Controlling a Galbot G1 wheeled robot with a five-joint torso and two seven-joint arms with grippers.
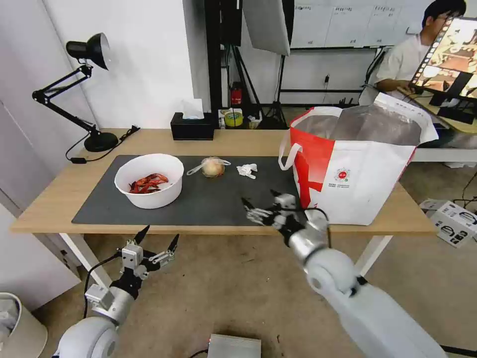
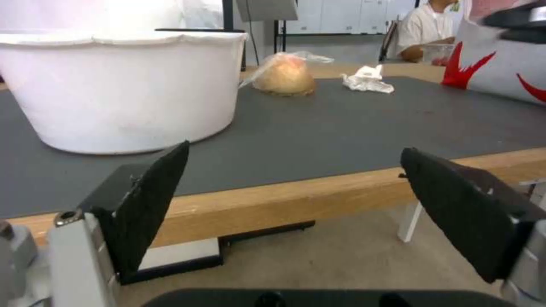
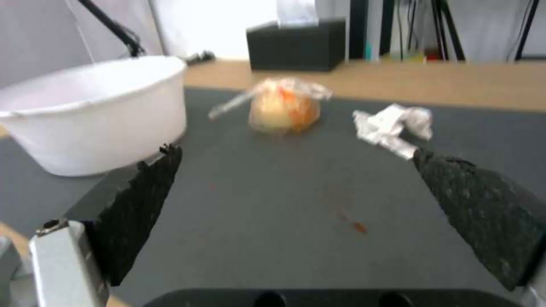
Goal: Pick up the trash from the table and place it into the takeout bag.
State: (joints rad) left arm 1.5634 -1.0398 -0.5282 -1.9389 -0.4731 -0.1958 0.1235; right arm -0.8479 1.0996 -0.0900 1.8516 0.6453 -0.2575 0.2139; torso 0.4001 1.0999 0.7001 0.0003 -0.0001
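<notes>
The takeout bag (image 1: 355, 169) stands open at the table's (image 1: 233, 141) right end. On the mat (image 1: 208, 199), bowl (image 1: 149, 180), small bag (image 1: 212, 167), tissue (image 1: 247, 170). The right gripper (image 1: 262, 205) hovers spread; the left gripper (image 1: 158, 241) waits spread (below the edge). The limp tissue could slip out.

The right pincer (image 1: 260, 200) is stretched forward on its extended arm, the silver wrist bent so the black fingers (image 3: 142, 204) point ahead, spread wide apart with nothing between them. The left pincer (image 1: 158, 239) hangs lower and nearer the body on a folded arm, tilted upward, its two black fingers (image 2: 151, 200) likewise splayed open and holding nothing, well apart from the right pincer.
</notes>
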